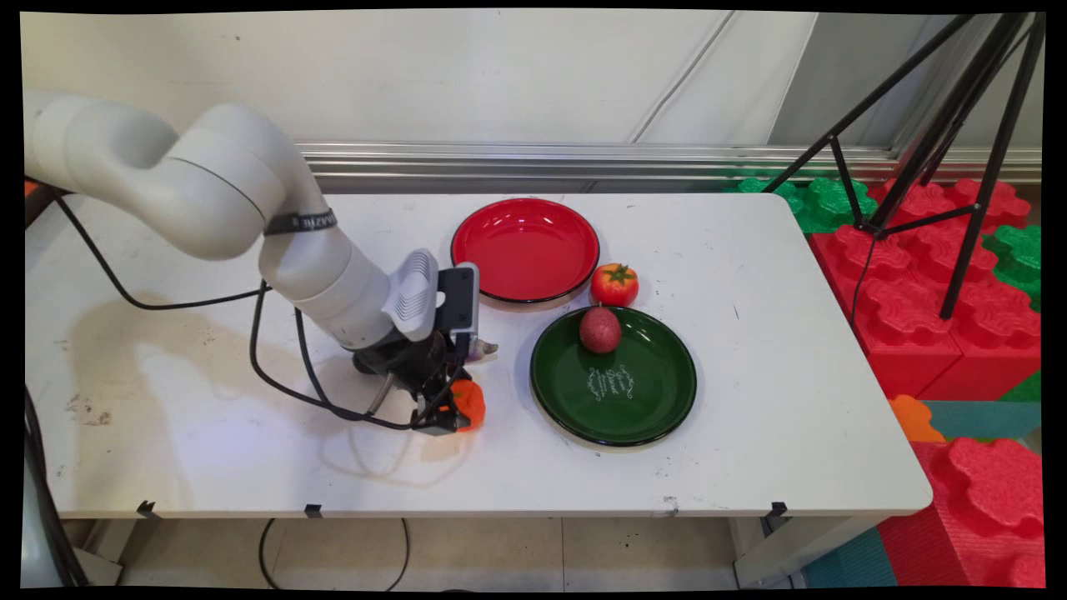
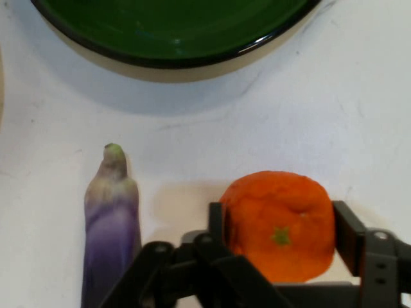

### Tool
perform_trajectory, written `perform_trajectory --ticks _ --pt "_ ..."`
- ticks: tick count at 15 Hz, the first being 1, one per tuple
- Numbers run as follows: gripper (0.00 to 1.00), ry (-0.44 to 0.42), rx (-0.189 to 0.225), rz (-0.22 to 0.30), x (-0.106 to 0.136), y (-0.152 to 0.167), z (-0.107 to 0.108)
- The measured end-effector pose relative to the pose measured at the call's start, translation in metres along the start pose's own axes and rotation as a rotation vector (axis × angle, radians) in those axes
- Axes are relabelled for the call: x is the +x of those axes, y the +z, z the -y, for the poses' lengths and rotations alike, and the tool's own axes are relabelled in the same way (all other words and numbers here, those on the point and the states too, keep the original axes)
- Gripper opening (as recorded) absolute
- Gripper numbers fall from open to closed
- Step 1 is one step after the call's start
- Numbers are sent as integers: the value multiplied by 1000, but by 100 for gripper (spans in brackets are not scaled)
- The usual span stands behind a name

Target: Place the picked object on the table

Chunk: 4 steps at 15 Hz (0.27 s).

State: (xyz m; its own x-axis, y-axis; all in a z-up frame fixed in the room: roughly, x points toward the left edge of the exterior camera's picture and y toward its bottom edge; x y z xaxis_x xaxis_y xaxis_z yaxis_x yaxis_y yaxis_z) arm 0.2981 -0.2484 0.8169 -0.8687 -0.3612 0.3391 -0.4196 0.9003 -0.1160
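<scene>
Gripping the orange (image 2: 280, 226) between both fingers, your pincer (image 2: 277, 239) sits low at frame centre above the bench (image 1: 750, 417). You see an eggplant (image 2: 110, 221) left, a green plate (image 2: 173, 32) above.

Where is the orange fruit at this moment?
The orange fruit sits between the fingers of the hand, above the white table just left of the green plate, with an eggplant beside it.

- The glossy dark green round plate (image 1: 650, 400) bears white ornamental script at its centre, too small to read.
- A black band (image 1: 302, 222) around the white arm carries lettering, not legible.
</scene>
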Motion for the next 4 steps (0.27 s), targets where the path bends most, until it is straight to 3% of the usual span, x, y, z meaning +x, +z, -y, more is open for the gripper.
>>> perform_trajectory --ticks 1,4 --pt "100 2 1 0 0 3 0" --pt "100 8 3 -6 -1 9 1"
